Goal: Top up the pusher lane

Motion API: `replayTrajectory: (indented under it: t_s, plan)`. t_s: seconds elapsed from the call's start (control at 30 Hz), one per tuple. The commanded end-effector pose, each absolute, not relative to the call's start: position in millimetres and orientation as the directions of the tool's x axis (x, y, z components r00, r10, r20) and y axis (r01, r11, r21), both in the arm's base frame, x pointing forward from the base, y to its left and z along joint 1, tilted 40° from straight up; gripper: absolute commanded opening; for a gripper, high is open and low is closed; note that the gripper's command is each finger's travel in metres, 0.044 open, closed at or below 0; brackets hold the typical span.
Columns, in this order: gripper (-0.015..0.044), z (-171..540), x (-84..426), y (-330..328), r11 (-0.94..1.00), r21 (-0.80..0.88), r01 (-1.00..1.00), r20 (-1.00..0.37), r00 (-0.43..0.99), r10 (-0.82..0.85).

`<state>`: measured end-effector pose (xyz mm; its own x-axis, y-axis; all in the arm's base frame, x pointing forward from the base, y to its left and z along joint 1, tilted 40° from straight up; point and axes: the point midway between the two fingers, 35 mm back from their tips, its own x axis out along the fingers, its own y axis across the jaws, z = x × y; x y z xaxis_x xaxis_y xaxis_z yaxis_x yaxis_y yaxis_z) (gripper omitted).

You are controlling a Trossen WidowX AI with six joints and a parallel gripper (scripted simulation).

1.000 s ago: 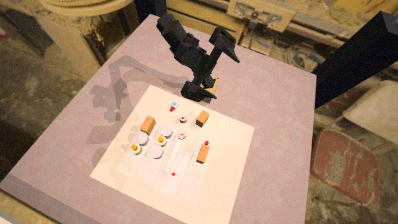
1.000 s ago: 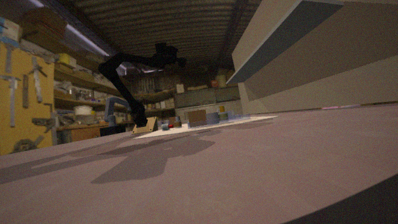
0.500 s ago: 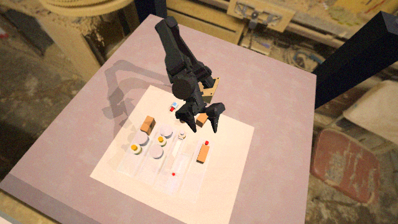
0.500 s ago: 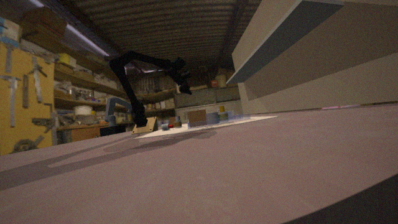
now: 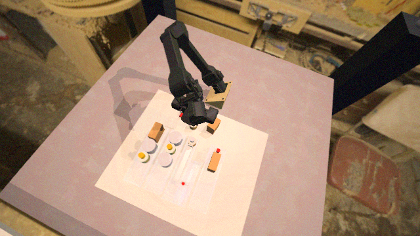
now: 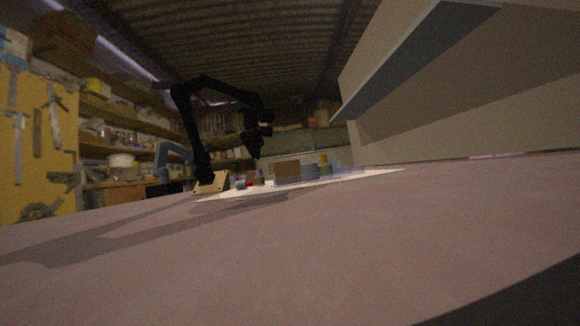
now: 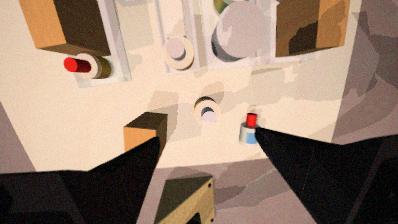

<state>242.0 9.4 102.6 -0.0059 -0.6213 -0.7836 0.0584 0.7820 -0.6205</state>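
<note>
Black and wide open, the gripper [image 5: 193, 122] [image 6: 257, 158] [image 7: 208, 136] hangs empty above the white-capped loose jar [image 5: 193, 127] [image 6: 258, 177] [image 7: 206, 110] on the surface [image 5: 289, 131] [image 6: 317, 235] [image 7: 15, 145].

We have 3 views; the top one looks steeply down from above, taking in the whole arm [image 5: 177, 65] [image 6: 190, 122] and most of the table [image 5: 289, 108] [image 6: 317, 244]; the exterior one looks across from low beside the tabletop, farther off; the wrist one looks down close over the pale mat [image 5: 243, 157] [image 6: 362, 175] [image 7: 65, 120], which all 3 share.
</note>
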Motion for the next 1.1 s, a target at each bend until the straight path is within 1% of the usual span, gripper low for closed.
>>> replayTrajectory:
  t_s: [0.0,0.17,1.07]
  plan:
    - [0.044,106.9,244.6,3.9,0.765,-0.642,0.052,-0.767,-0.019,-0.642]
    - [0.044,84.0,244.1,-15.5,0.765,-0.642,0.052,-0.766,-0.018,-0.642]
    - [0.044,47.3,242.9,-45.0,0.764,-0.643,0.053,-0.765,-0.018,-0.643]
